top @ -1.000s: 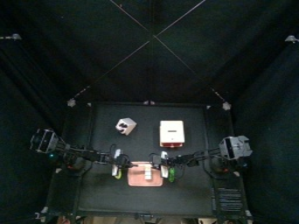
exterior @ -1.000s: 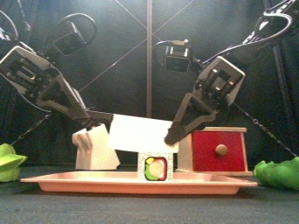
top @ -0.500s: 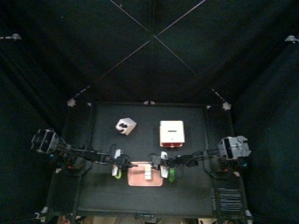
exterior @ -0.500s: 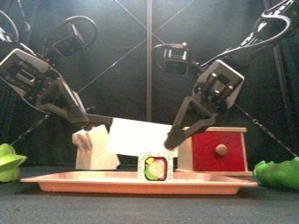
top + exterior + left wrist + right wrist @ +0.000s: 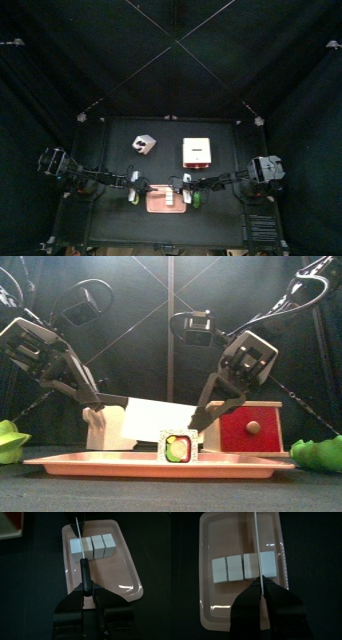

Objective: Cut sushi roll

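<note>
Black curtains ring the small table point(image 5: 221, 140). On my pink tray point(image 5: 123, 572) the sushi roll point(image 5: 91, 546) lies crosswise. My left gripper point(image 5: 87, 597) has its jaws pinched on the knife handle point(image 5: 85, 574), blade over the roll. My right gripper point(image 5: 260, 587) pinches the white blade point(image 5: 258, 542) edge above the roll.

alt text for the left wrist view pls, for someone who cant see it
The left gripper, shut on a black-handled knife, holds the blade over a white sushi roll that looks divided into four pieces side by side. The roll lies on a pink tray on the black table; the blade crosses its end piece.
</note>
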Robot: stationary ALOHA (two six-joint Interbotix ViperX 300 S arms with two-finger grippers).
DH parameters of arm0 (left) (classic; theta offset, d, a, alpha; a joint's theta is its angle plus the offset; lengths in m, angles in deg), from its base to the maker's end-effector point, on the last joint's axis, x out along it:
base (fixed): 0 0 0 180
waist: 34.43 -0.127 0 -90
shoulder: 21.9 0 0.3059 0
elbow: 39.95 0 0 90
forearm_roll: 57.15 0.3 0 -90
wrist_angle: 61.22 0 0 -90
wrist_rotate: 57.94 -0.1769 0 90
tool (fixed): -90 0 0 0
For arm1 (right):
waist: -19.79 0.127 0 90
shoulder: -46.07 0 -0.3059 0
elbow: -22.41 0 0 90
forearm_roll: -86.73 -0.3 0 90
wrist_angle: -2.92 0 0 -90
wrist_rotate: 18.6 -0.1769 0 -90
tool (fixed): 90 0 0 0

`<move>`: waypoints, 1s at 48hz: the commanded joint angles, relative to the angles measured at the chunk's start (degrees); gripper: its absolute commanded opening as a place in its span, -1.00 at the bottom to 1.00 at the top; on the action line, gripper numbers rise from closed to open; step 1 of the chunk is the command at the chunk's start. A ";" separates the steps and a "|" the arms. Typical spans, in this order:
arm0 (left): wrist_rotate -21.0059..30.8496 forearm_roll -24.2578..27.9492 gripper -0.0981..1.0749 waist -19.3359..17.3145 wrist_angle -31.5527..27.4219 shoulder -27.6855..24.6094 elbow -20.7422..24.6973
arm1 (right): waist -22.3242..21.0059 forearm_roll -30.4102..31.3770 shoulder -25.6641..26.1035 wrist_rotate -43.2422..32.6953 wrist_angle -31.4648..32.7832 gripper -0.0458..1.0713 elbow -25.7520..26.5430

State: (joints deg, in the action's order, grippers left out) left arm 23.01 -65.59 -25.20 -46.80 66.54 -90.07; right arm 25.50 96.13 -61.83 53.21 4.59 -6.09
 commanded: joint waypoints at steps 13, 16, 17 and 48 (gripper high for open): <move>-0.09 0.09 -0.06 0.53 -5.27 -2.81 1.58 | 0.26 -0.09 -0.70 -0.09 1.76 -0.43 -0.35; -0.09 0.09 -0.06 0.62 -7.03 -3.43 2.20 | 0.26 -0.09 -0.97 -0.09 1.76 -0.43 -0.35; -0.09 0.09 -0.06 0.53 -7.47 -3.60 2.46 | 0.26 -0.09 -1.05 -0.09 1.85 -0.43 -0.35; -0.26 0.18 -0.07 0.53 -11.07 -5.54 4.66 | 0.35 -0.09 -2.29 -0.09 2.29 -0.44 0.26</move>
State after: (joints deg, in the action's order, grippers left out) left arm 22.92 -65.59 -25.20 -56.74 60.38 -84.88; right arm 25.68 96.13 -64.65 53.12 5.21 -5.56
